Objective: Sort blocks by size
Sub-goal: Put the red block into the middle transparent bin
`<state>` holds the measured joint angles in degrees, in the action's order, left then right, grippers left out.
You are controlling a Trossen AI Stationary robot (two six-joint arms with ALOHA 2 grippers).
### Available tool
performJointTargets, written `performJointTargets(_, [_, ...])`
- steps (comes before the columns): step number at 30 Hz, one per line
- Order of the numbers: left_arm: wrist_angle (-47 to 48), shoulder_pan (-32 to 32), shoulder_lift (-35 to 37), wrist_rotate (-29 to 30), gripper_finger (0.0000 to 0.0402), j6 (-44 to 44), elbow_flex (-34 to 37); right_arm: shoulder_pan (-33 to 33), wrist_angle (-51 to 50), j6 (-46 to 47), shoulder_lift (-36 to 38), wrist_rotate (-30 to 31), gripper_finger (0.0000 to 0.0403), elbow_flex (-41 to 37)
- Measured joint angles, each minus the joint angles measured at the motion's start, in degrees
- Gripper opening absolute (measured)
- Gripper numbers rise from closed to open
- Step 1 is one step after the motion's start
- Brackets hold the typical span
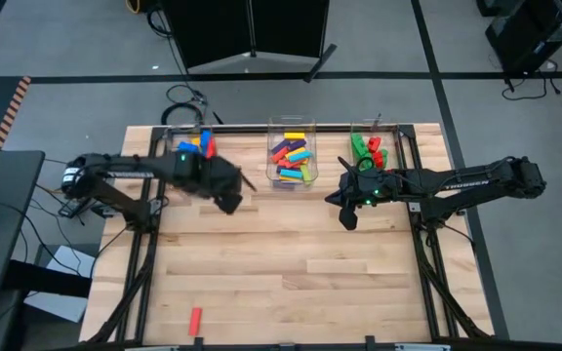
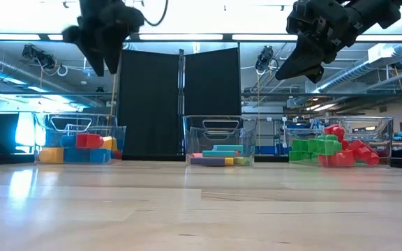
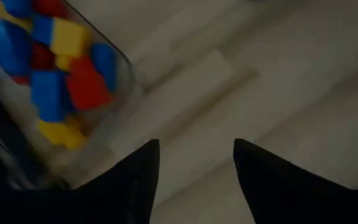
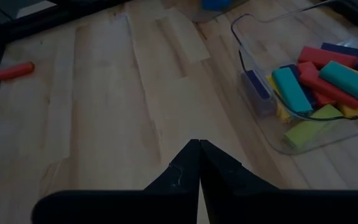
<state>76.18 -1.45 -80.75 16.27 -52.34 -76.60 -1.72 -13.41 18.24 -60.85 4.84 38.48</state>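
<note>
Three clear bins stand along the table's far edge. The left bin (image 1: 191, 146) holds chunky blue, yellow and red blocks (image 3: 61, 68). Long blocks (image 4: 319, 78) of several colours lie in the middle bin (image 1: 292, 156), and green and red blocks (image 2: 330, 150) fill the right bin (image 1: 369, 151). One red block (image 1: 195, 319) lies alone near the front edge, also seen far off in the right wrist view as the red block (image 4: 15, 70). My left gripper (image 3: 194, 168) hangs open and empty above the table, just right of the left bin. My right gripper (image 4: 197, 152) hovers shut and empty in front of the right bin.
Bare wooden table (image 1: 291, 263) stretches between the bins and the front edge. Black frame rails run down both sides of the table. Dark panels and cables stand beyond the far edge.
</note>
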Motion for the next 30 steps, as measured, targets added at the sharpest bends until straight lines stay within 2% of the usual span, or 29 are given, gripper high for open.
performJointTargets(8, [0.1, 15.4, -0.2, 0.5, 0.0214, -20.0, 0.0, 0.8, -0.6, -3.7, 1.8, -6.3, 0.0020, 0.0])
performJointTargets(11, [0.3, 20.6, -0.3, 2.9, 0.0214, -28.0, 0.0, 2.4, -1.2, -6.2, 4.9, -6.0, 0.0015, 0.0])
performJointTargets(16, [1.1, 26.7, -1.3, 3.6, 0.0214, -38.0, 0.0, 4.3, -2.5, -8.9, 12.3, -2.7, 0.0011, -1.1])
performJointTargets(20, [1.6, 29.1, -2.4, 4.0, 0.0214, -43.4, 0.0, 5.2, 0.1, -8.8, 20.7, -1.5, 0.0019, -8.1])
performJointTargets(26, [0.2, 30.7, -4.2, 3.9, 0.0214, -45.9, 0.0, 6.8, 13.5, -7.9, 36.8, -3.2, 0.0016, -22.6])
performJointTargets(30, [-0.6, 30.8, -4.6, 3.6, 0.0214, -47.3, 0.0, 7.2, 13.6, -5.1, 45.8, -3.4, 0.0012, -27.8])
